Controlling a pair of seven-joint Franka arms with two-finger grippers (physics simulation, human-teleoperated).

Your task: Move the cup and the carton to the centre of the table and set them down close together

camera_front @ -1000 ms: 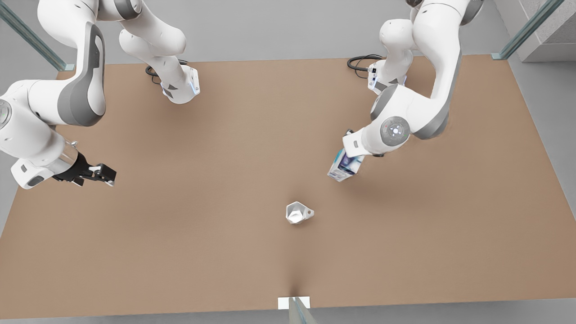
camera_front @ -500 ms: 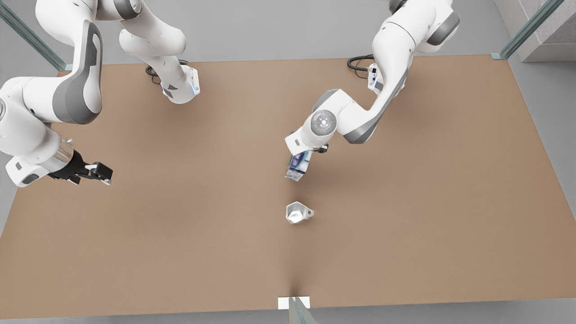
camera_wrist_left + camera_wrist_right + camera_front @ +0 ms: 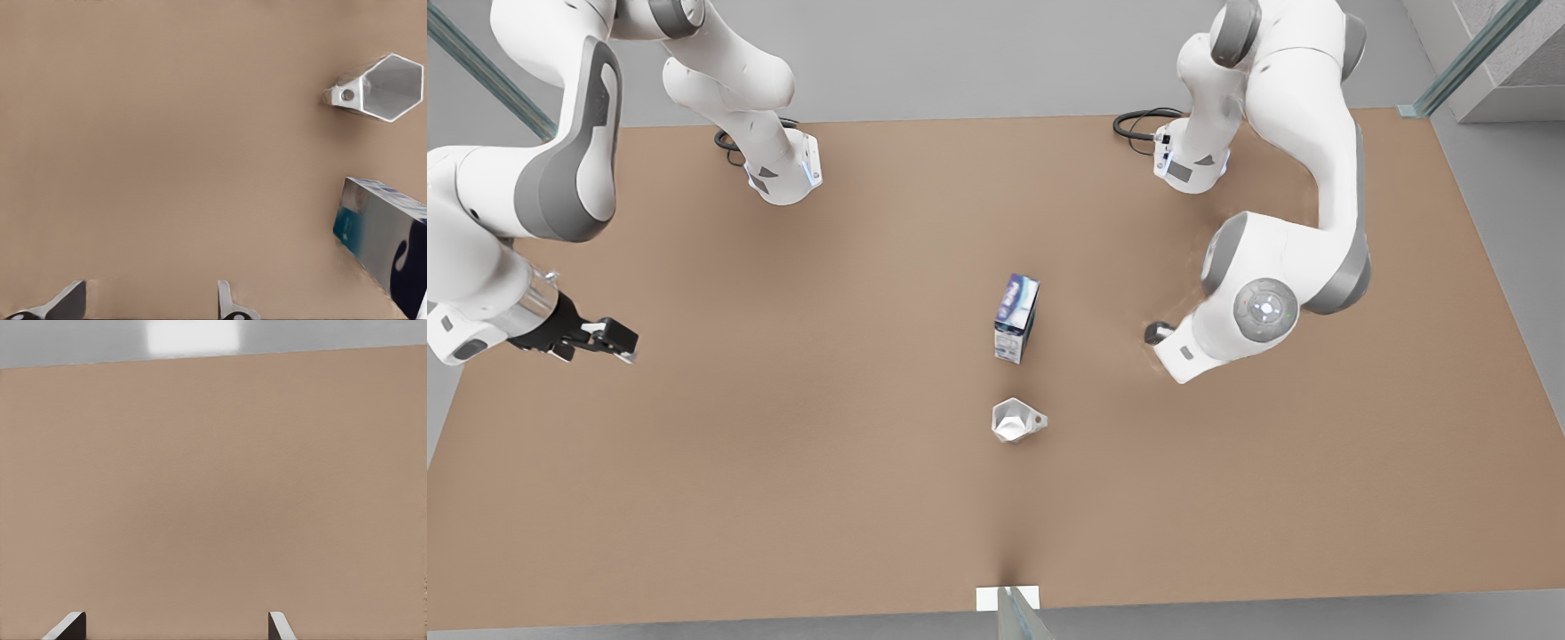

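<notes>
At the near edge of the light brown desk [image 3: 800, 498] sits a small white patch [image 3: 989, 598], and beyond it, around the middle of the desk, the white-grey faceted cup [image 3: 1014, 420] stands upright with its tiny handle turned toward the front view's right. Just behind the cup, close by but not touching, the white and blue carton [image 3: 1016, 318] stands upright and free of either arm. Off to the front view's right of the carton hangs the left arm, its wrist turned down over bare desk; from its wrist camera the left gripper [image 3: 150, 301] shows its fingers [image 3: 72, 301] spread wide and holding nothing, with the cup [image 3: 381, 87] and the carton [image 3: 383, 247] lying off to one side, well clear of the tips. Well apart at the front view's left side, the right gripper [image 3: 627, 347] hangs above the desk, pointing toward the centre, the arm waiting; its dark fingers are released and empty, and its own camera shows the right gripper [image 3: 177, 623] with both tips parted over plain desk that runs out to the desk's edge. At the far edge both white arm bases are bolted to the desk, each with a loop of black cable [image 3: 1138, 120] beside it
</notes>
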